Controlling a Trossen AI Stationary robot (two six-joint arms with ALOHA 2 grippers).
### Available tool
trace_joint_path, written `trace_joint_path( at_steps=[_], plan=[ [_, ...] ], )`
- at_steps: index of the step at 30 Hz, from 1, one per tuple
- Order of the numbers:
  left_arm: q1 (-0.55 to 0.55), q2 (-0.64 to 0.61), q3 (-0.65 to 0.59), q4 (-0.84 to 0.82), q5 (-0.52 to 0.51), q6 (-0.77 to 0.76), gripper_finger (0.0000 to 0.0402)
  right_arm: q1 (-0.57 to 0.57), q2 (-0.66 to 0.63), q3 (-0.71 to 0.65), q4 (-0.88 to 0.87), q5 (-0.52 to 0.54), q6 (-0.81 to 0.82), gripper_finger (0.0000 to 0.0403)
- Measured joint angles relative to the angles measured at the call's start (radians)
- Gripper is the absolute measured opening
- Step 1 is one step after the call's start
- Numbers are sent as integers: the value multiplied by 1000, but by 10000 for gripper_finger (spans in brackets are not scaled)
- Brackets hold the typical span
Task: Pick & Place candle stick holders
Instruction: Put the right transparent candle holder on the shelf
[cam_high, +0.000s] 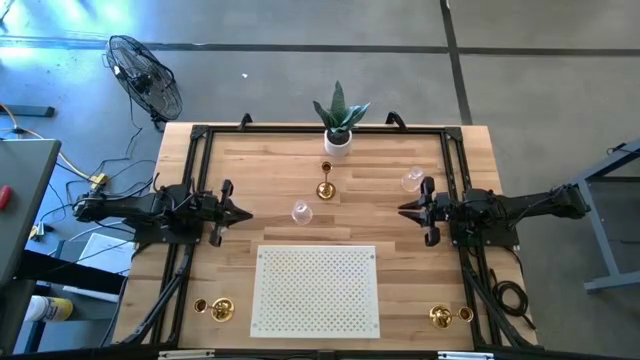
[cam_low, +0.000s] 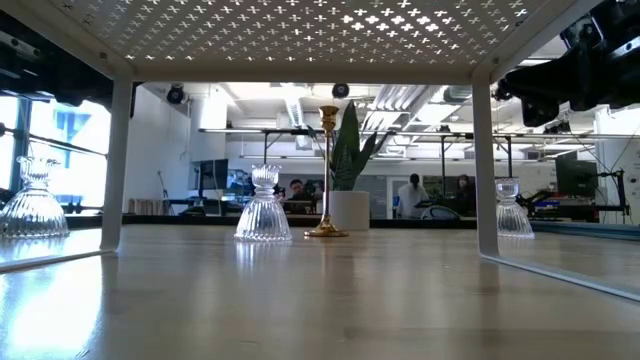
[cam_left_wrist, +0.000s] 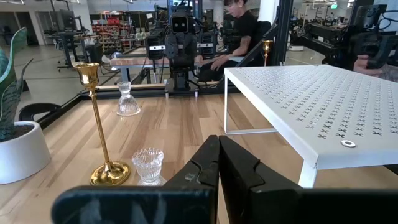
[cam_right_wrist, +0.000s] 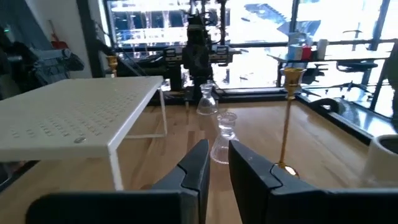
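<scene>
Looking down, I saw two gold holders at the desk's near corners (cam_high: 220, 309) (cam_high: 440, 316), beside the white shelf (cam_high: 317, 290). Mid-desk, the left gripper (cam_high: 242, 213) sat shut and empty; the right gripper (cam_high: 407, 211), nearly closed, seemingly held nothing. Beyond stood two glass holders (cam_high: 301, 212) (cam_high: 412, 179), a tall gold holder (cam_high: 325, 188), and a plant pot (cam_high: 338, 143).

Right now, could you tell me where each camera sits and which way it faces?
High: overhead, looking down; both arms show.
Low: table height under the white shelf, facing the room.
Left wrist: behind the shut left gripper, facing the right arm.
Right wrist: behind the right gripper, facing the left arm.
Shared: the tall gold holder.
</scene>
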Motion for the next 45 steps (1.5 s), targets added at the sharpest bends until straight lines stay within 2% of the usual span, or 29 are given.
trace_joint_path(
  at_steps=[3, 6, 12, 19, 22, 25, 33, 37, 40, 45],
  plan=[
    [0, 0, 0, 0, 0, 0, 1, 0, 0, 0, 9, 61, 14, 61],
    [0, 0, 0, 0, 0, 0, 1, 0, 0, 0, 13, 78, 62, 80],
    [0, 0, 0, 0, 0, 0, 1, 0, 0, 2, 14, 101, 113, 156],
    [0, 0, 0, 0, 0, 0, 1, 0, 0, 35, 14, 272, 21, 262],
    [0, 0, 0, 0, 0, 0, 1, 0, 0, 68, 13, 254, -57, 288],
    [0, 0, 0, 0, 0, 0, 1, 0, 10, 122, 0, 228, -94, 297],
    [0, 0, 0, 0, 0, 0, 1, 0, 163, 394, -199, 258, -178, 299],
    [0, 0, 0, 0, 0, 0, 1, 0, 294, 605, -415, 328, -168, 299],
    [0, 0, 0, 0, 0, 0, 1, 0, 399, 782, -621, 407, -87, 299],
    [0, 0, 0, 0, 0, 0, 1, -1, 567, 1089, -978, 511, 149, 299]
  ],
)
